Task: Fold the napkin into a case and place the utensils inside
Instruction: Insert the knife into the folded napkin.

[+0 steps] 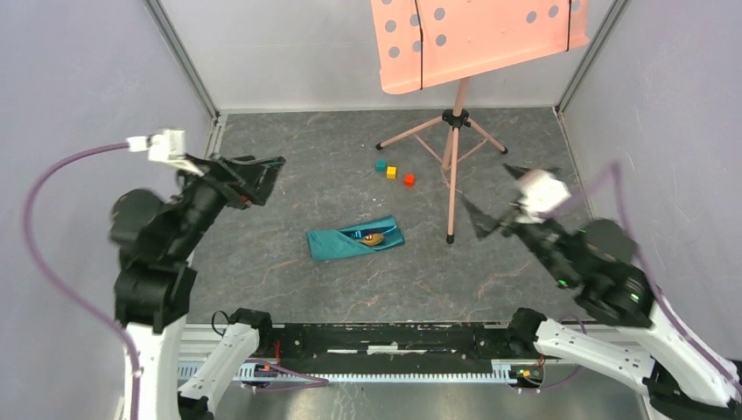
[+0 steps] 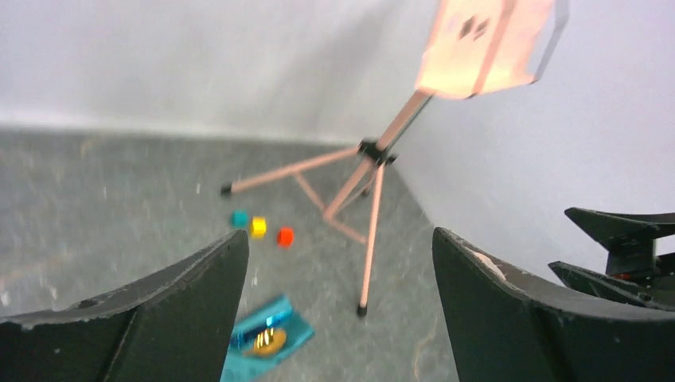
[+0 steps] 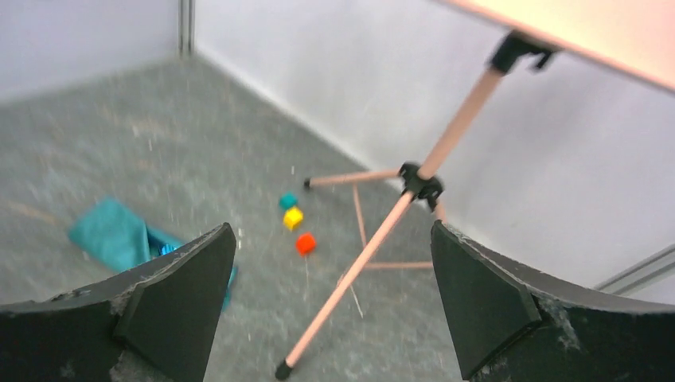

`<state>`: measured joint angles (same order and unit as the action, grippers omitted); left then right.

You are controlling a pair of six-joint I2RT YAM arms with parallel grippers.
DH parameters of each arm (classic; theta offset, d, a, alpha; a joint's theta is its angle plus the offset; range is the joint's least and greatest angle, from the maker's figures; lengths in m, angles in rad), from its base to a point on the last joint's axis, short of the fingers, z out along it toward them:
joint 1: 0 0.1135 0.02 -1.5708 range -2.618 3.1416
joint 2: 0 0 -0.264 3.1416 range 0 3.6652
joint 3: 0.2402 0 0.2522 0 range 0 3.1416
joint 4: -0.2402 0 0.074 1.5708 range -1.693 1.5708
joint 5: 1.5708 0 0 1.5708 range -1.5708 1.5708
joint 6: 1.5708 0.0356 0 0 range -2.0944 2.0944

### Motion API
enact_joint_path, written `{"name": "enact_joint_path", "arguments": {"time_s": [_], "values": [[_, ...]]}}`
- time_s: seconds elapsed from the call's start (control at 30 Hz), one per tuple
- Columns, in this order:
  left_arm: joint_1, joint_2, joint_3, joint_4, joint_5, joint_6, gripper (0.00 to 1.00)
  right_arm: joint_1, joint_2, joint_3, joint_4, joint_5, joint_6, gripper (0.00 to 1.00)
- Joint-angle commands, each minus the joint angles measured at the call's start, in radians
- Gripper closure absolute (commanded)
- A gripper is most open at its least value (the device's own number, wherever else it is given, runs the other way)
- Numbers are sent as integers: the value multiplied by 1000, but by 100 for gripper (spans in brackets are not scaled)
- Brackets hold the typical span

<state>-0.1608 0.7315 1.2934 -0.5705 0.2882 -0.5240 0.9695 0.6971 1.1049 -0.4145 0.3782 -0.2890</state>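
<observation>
Between our left fingers (image 2: pixel 159 318) the case (image 2: pixel 293 328) lies near, the utensils (image 2: pixel 267 341) in it. The cubes (image 2: pixel 258 227) sit behind it, the stand (image 2: pixel 370 231) rightward. Beside our right fingers (image 3: pixel 175 294) the case lies leftmost, cubes midway.

The case (image 1: pixel 337 245) is soft, matt cloth. The counter (image 1: pixel 289 280) looks like veined grey stone, the stand (image 1: pixel 453 175) smooth painted metal.

There is one folded case (image 1: pixel 337 244), two utensils (image 1: pixel 374 236), three small cubes (image 1: pixel 391 172) (teal, yellow and red), and one pink music stand (image 1: pixel 472 39).
</observation>
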Motion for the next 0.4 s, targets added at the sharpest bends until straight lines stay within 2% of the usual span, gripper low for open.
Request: {"name": "enact_joint_path", "arguments": {"time_s": [0.0, 0.17, 0.27, 0.37], "values": [[3, -35, 153, 44, 3, 88, 7, 4, -182, -39, 148, 61, 74, 2], [3, -65, 212, 56, -15, 107, 0, 3, -277, 1, 191, 179, 37, 2], [3, -74, 221, 39, -17, 107, 0, 4, -307, -8, 208, 150, -11, 2], [2, -78, 219, 37, -11, 103, 0, 3, -315, -45, 249, 214, 24, 2]]}}
